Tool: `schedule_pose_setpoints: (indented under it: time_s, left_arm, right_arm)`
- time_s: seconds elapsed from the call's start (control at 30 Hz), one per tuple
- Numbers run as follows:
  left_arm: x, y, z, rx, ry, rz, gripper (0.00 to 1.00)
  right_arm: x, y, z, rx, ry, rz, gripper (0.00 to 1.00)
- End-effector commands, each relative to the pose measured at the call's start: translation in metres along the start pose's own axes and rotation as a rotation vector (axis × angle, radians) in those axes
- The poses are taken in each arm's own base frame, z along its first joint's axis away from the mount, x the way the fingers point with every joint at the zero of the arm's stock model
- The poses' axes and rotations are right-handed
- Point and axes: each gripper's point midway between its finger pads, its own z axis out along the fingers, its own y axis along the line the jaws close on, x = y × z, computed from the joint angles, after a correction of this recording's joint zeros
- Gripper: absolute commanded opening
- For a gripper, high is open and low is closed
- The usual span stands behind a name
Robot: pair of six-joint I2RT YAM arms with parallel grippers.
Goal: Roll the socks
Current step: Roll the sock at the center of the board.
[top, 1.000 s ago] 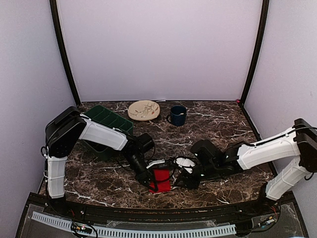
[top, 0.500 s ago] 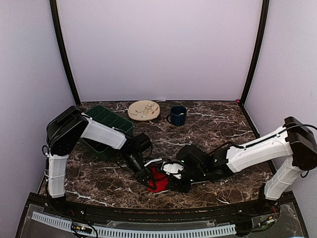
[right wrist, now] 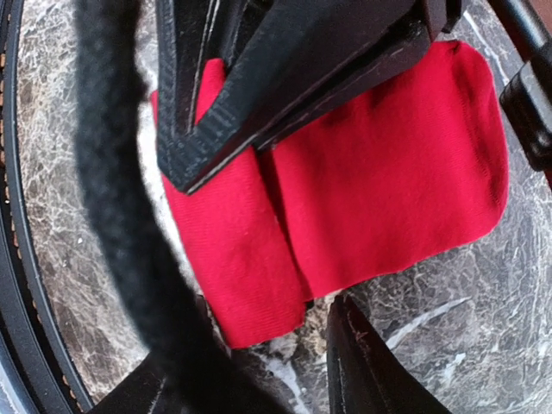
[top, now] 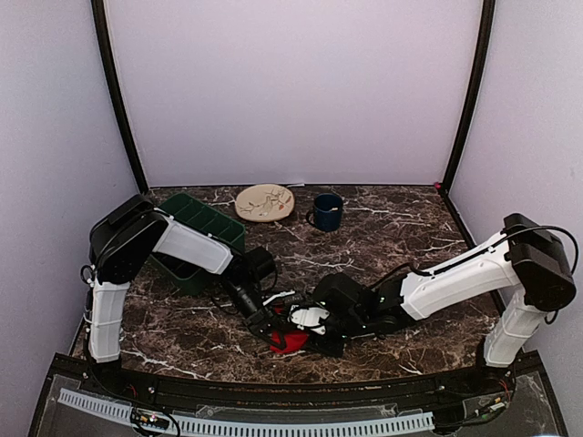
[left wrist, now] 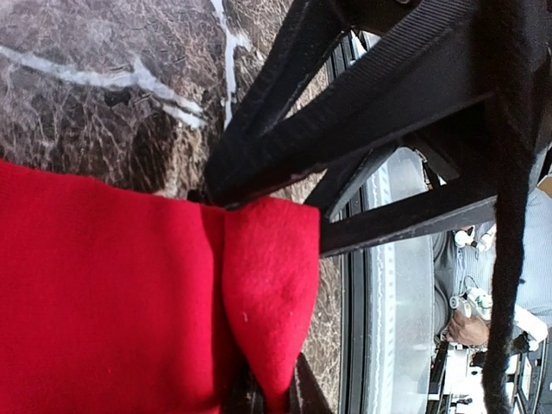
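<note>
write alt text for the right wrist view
Red socks, folded over at one side, lie on a dark marble table. The right gripper hangs close above, jaws apart across the fold, a black cable in front.

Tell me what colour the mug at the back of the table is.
The mug is dark blue, seen best in the top external view.

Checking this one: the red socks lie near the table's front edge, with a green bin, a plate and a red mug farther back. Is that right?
Not quite. The mug is dark blue, not red; the top external view shows it. The red socks do lie near the front edge of the table, with the green bin and plate farther back.
</note>
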Motion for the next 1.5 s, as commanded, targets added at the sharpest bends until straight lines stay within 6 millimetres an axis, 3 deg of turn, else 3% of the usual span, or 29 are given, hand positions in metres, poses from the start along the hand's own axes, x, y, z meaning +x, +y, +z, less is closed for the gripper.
schedule_pose_setpoints:
  time_s: [0.0, 0.7, 1.03, 1.47]
  left_arm:
    - [0.012, 0.003, 0.002, 0.008, 0.031, -0.029, 0.08]
    - [0.016, 0.005, 0.004, 0.025, 0.042, -0.036, 0.08]
    - [0.018, 0.009, 0.004, 0.014, 0.048, -0.049, 0.12]
    - [0.027, 0.016, 0.002, -0.019, 0.064, -0.106, 0.23]
  right_arm:
    - [-0.018, 0.000, 0.003, 0.017, -0.041, -0.049, 0.43]
    - [-0.028, 0.009, 0.015, -0.016, -0.055, -0.097, 0.41]
    - [-0.024, 0.011, 0.017, -0.027, -0.049, -0.097, 0.20]
    - [-0.020, 0.012, 0.015, -0.027, -0.068, -0.078, 0.04]
